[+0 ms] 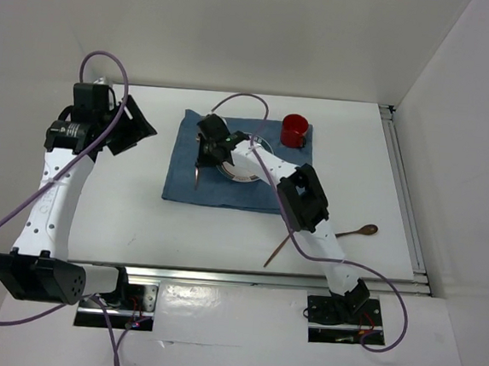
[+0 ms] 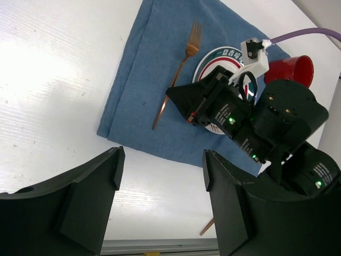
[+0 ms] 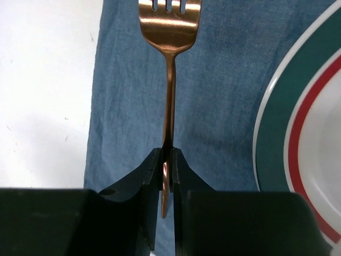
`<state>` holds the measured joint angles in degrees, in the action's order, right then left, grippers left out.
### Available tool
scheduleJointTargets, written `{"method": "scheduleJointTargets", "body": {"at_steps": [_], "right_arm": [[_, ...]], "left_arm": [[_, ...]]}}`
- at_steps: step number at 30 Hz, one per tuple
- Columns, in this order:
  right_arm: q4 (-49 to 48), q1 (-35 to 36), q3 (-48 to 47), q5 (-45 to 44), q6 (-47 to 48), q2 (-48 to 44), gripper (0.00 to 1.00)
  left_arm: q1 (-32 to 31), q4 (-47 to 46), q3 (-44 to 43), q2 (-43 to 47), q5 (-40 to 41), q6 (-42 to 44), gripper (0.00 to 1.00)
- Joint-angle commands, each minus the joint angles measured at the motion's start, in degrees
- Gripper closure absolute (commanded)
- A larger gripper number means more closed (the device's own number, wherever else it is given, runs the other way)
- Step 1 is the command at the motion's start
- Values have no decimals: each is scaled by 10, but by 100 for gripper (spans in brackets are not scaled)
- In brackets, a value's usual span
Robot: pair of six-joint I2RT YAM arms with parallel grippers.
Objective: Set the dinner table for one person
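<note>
A copper fork point(image 3: 169, 80) lies along the left part of the blue placemat point(image 1: 227, 190), left of the green-and-red-rimmed plate point(image 3: 298, 133). My right gripper point(image 3: 167, 154) is shut on the fork's handle, tines pointing away; whether the fork rests on the cloth I cannot tell. In the left wrist view the fork point(image 2: 178, 72), the plate point(image 2: 213, 58) and the right gripper point(image 2: 181, 98) show together. A red cup point(image 1: 295, 129) stands on the placemat's far right corner. My left gripper point(image 2: 160, 181) hangs open and empty above the dinner table point(image 1: 122, 215), left of the placemat.
A wooden spoon point(image 1: 356, 232) lies on the table to the right of the right arm. A thin copper utensil point(image 1: 277, 250) lies near the front rail point(image 1: 245, 277). Side rails and white walls bound the tabletop.
</note>
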<state>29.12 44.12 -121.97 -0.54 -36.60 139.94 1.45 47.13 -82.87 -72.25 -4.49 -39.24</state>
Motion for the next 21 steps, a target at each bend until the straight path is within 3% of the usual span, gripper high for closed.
{"method": "scheduleJointTargets", "body": {"at_steps": [1,6,13,16,19,21], "right_arm": [[-44,-6,-43,8,-17,16,99],[-39,-11,-62,27,-17,26,57],[-46,-11,-16,26,-3,-96,54],[-46,-11,55,-11,14,-170,54],[-41,-17,194,-60,14,-326,54],[-2,-29,362,-96,-7,-420,54]], "left_arm": [[7,-9,3,10,-19,8,23],[13,2,3,10,-19,19,23],[18,-3,3,15,-25,24,23],[18,-3,3,15,-32,24,23],[18,-8,3,15,-32,24,23],[18,-14,3,10,-32,24,23]]}}
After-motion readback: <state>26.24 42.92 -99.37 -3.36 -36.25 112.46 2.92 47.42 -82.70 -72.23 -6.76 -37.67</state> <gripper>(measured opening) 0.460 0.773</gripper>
